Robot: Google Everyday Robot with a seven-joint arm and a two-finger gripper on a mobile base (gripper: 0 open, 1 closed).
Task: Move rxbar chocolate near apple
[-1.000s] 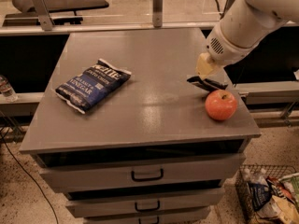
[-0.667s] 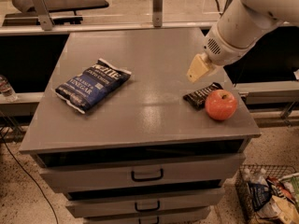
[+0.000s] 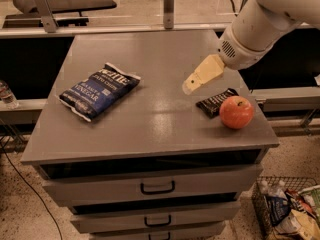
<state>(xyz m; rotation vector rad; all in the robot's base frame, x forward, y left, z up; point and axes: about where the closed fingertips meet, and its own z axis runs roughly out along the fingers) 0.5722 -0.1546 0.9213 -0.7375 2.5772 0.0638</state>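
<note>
The gripper (image 3: 190, 85), pale yellow at the end of the thick white arm (image 3: 260, 29), hangs over the right half of the grey bench (image 3: 150, 129). The arm comes in from 2 o'clock and the gripper's tip points toward 7 o'clock. It holds nothing. Whether it is wide or narrow I cannot tell.

The rxbar chocolate (image 3: 216, 102) lies flat on the bench, a dark wrapper with pale lettering, at about 4 o'clock from the gripper's tip and clear of it. Its long side runs from 8 o'clock to 2 o'clock. The apple (image 3: 236, 112), round and orange-red with a dark stem dimple on top, stands at the bar's 4 o'clock, right against it, and covers the bar's nearest corner in this view. Both sit near the bench's right edge, at roughly 3 to 4 o'clock from the middle of the top.

A blue chip bag (image 3: 99, 90) lies well apart from them, at 9 o'clock from the bench's middle, turned so its top points toward 2 o'clock.

Below the top, drawers (image 3: 157, 186) with dark handles face the camera. On the floor at 5 o'clock stands a wire basket (image 3: 256, 209) holding packets. A clear bottle (image 3: 5, 94) shows at the far left edge.
</note>
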